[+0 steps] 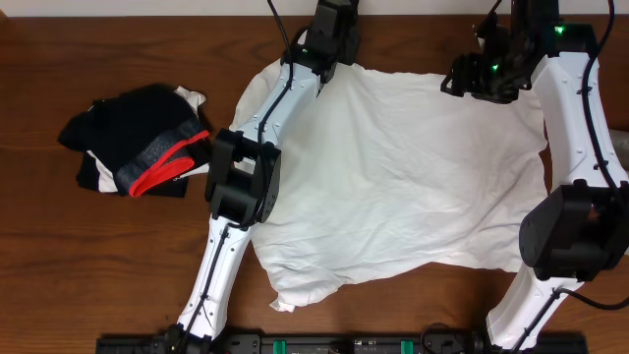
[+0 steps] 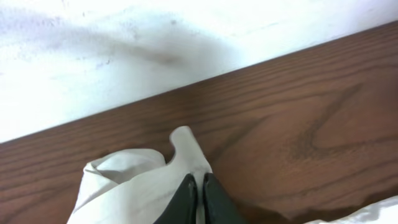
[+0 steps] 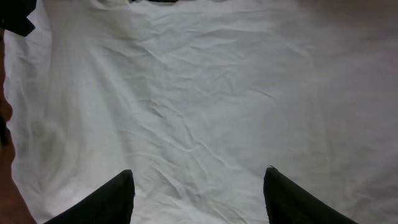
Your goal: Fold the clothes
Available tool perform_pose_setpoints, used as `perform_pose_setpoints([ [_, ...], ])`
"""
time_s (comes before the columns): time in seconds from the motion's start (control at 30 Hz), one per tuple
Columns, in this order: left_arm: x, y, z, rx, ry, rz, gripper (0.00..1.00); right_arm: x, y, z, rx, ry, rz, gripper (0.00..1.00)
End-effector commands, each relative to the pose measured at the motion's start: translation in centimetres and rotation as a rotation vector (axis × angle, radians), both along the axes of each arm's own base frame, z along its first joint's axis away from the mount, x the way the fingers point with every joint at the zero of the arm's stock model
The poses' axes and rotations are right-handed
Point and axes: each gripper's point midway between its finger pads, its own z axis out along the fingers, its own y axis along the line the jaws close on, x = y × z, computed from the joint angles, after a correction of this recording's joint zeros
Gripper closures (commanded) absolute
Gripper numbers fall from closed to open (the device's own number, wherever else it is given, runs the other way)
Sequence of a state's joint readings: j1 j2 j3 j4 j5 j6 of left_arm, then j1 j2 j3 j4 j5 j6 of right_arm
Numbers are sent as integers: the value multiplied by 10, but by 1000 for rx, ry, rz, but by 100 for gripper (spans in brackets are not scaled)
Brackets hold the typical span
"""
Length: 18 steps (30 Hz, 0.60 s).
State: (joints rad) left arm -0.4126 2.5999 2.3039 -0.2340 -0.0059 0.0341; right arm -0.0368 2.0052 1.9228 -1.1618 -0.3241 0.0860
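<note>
Left hand (image 2: 199, 182): closed, with 2 dark fingers (image 2: 185, 200) pressed together and clamped on a pinch of white cloth.
Pinched cloth (image 2: 144, 180): gathered into a small peak at the fingertips, with 1 rounded tab standing above them; bare wood grain beyond.
Left hand, overhead view: placed at the far left edge of the T-shirt (image 1: 413, 167), near the back of the counter (image 1: 98, 275).
Right hand (image 3: 198, 186): fingers held wide apart, with nothing between them; pointed down over wrinkled white fabric. No contact with the cloth.
Right hand, overhead view: placed over the far right corner of the T-shirt.
T-shirt: white, spread open across the middle of the counter and creased throughout; near edge uneven, with 1 lobe reaching toward the front left.
Left arm (image 1: 241, 182): white links with black joints, laid diagonally across the left side of the T-shirt.
Right arm (image 1: 580, 197): set along the right edge of the T-shirt, partly overlapping it.
Black garments (image 1: 128, 138): heaped on the left of the counter, beside the left arm and apart from the T-shirt.
Band (image 1: 169, 162): grey and red, curved along the right side of the heap.
</note>
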Motion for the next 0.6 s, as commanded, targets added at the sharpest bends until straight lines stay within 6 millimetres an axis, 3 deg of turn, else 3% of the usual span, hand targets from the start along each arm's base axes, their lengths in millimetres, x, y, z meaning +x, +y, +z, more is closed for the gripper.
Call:
perform_pose_setpoints([
  [0.0,3,2,0,9,-11,-2,83,0,4,-5,5,7,21,35],
  [0.07,1,2,-8,16,6,-3,56,0,4,-5,5,7,21,35],
  [0.23,-5,18,-13,44,67,16,28,-2,4,-5,5,14,20,35],
  [0.3,-11,30,-8,59,104,30,2,-3,3,-6,-1,18,18,32],
  [0.47,-40,83,13,112,252,88,2,-6,-7,-10,-60,40,0,29],
  [0.57,-65,122,37,138,339,132,2,-10,-8,-12,-65,56,-1,27],
])
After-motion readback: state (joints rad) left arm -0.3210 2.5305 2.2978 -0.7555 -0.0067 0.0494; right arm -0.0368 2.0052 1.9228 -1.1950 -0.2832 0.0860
